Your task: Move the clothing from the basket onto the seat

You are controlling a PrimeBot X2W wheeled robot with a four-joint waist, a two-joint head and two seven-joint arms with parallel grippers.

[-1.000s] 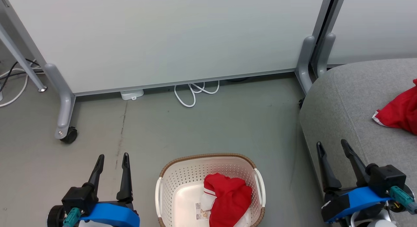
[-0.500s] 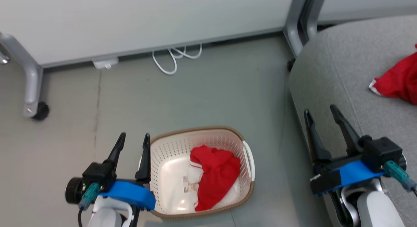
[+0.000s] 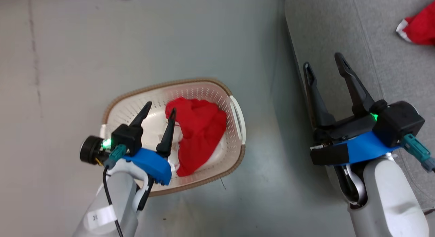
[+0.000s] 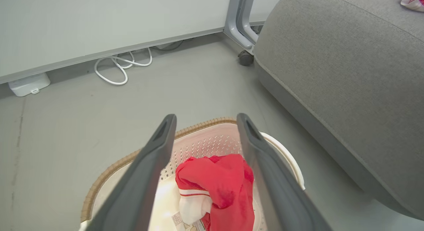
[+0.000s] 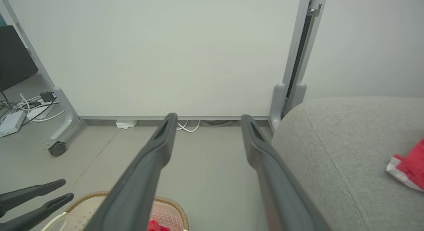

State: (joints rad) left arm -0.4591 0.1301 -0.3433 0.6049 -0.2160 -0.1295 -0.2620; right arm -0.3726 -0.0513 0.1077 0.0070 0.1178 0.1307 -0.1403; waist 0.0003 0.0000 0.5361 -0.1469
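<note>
One red garment is seen bunched in the basket, heaped toward its right side. White trim shows at the garment's lower edge, and its shape is lost in the folds. The basket's near left corner is covered by the left arm. A sticker on the basket's bottom is cut by the left wrist view's lower edge and partly buried under cloth. The left gripper is held over the basket's left half, fingers spread apart with nothing clasped; whether one finger touches the cloth cannot be told. The basket stands on the grey floor, near the seat. A second red garment lies on the seat, cut off by the head view's right edge, so that only a corner with white trim is seen. The right gripper is held over the seat's left edge, fingers wide apart and empty.
</note>
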